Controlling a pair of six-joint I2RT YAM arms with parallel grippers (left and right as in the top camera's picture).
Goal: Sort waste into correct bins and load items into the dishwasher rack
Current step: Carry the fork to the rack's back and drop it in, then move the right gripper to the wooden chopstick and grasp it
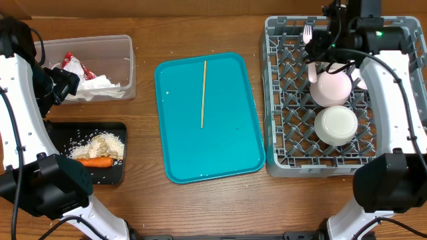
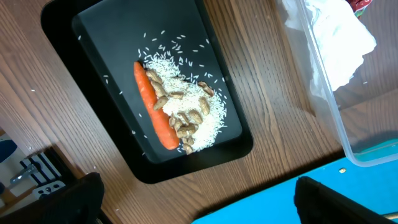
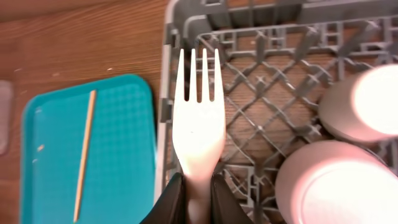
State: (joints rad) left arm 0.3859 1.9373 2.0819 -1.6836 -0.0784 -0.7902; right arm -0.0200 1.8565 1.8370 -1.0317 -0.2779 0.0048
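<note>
Two right fingers (image 3: 169, 202) tight around fork (image 3: 198, 124) handle, above rack (image 3: 171, 56) corner.

Centre: serving tray (image 1: 227, 133), a thin stick (image 1: 203, 93) lying on it. Left: tub (image 1: 127, 63) holding napkins (image 1: 100, 88) and wrapper (image 1: 73, 65), behind the shallow tray (image 1: 60, 133) bearing carrot (image 1: 93, 161) and rice (image 1: 100, 142). Right: dishwasher rack (image 1: 293, 143), bowls (image 1: 335, 125) inside.

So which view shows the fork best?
The right wrist view: the fork fills the centre, tines clear, handle pinched in the right gripper over the rack edge. Overhead shows the fork only tiny, near one rack corner. The left wrist view misses it entirely.
</note>
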